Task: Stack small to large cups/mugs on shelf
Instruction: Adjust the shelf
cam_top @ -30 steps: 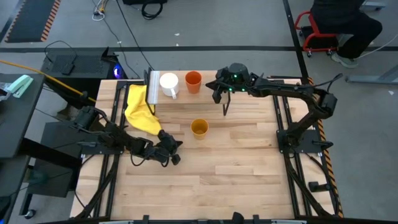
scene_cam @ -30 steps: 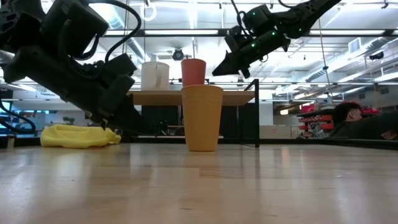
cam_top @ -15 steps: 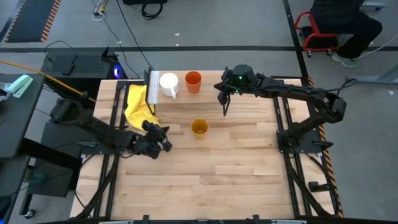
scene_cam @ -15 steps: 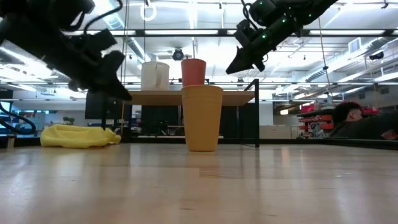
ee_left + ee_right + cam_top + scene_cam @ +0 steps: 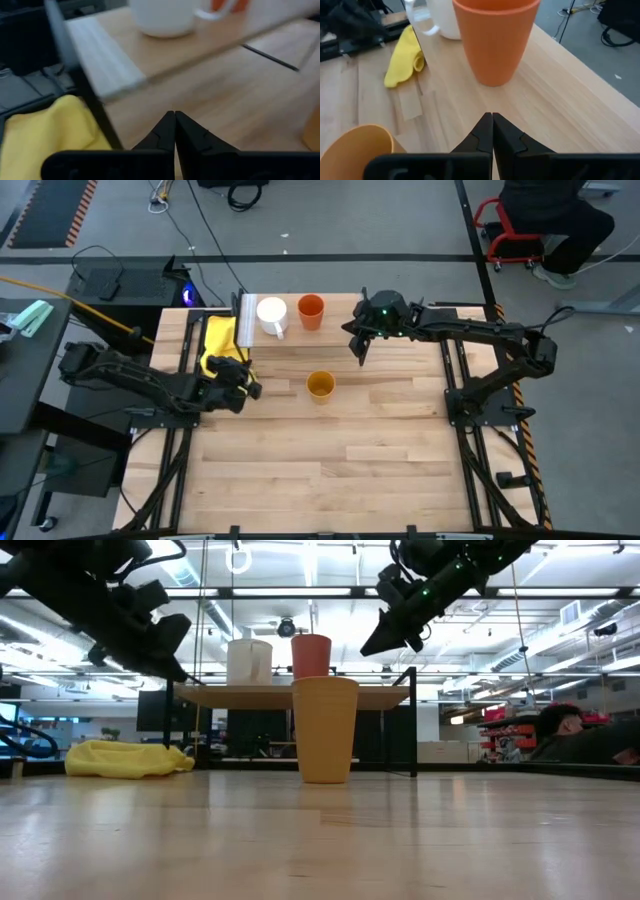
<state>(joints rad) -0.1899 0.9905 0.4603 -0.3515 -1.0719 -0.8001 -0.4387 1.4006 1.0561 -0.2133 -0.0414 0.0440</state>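
A: Right gripper (image 5: 492,120)?
B: Pinched closed, empty — orange-red cup (image 5: 495,37) just ahead on the shelf (image 5: 345,310), white mug (image 5: 271,315) beyond it.
A: Left gripper (image 5: 174,120)?
B: Clenched, empty. Yellow-orange cup (image 5: 320,385) apart on the table — likely next to go.

1. White mug (image 5: 271,314) with handle stands upright on the shelf (image 5: 245,330).
2. Orange-red cup (image 5: 311,311) stands just beside it, seemingly also on the shelf.
3. Yellow-orange cup (image 5: 320,386) stands upright on the tabletop, apart.
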